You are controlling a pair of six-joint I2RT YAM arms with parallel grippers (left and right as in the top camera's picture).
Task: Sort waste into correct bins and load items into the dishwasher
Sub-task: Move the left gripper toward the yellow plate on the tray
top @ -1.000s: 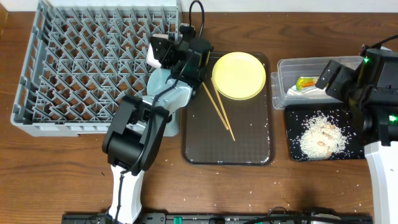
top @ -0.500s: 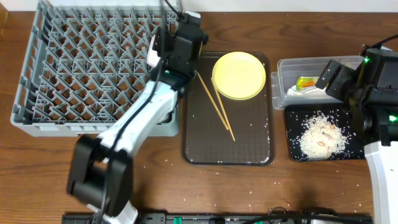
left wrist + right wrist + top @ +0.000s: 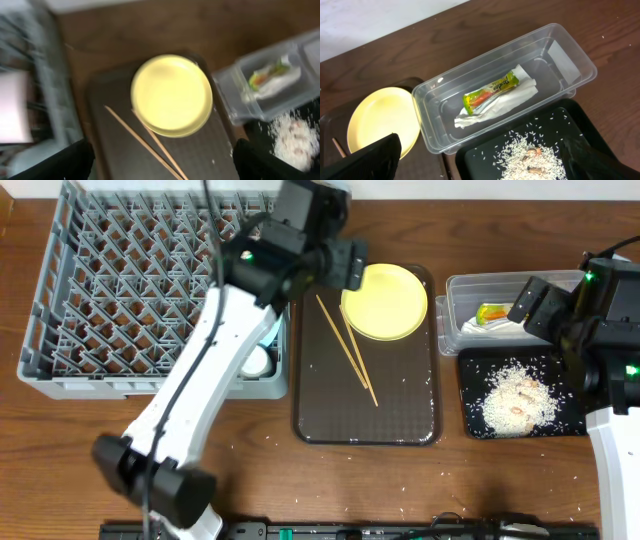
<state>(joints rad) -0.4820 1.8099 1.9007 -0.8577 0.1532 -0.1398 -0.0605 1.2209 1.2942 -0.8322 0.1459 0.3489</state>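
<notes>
Plate (image 3: 384, 301) lies upper centre on the brown tray (image 3: 365, 415), chopsticks (image 3: 347, 350) slanting at its left edge. Left arm reaches up from lower left, left gripper (image 3: 348, 266) spread empty beside the plate. Right wrist view makes plain the wrapper (image 3: 491, 93) on napkin (image 3: 495, 107) in the tub (image 3: 570, 55), right gripper (image 3: 485, 167) spread empty

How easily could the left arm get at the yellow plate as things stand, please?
Probably yes: the open left gripper hangs high up, off the upper left edge of the plate, whose top is bare; only the chopsticks lie by its edge.
</notes>
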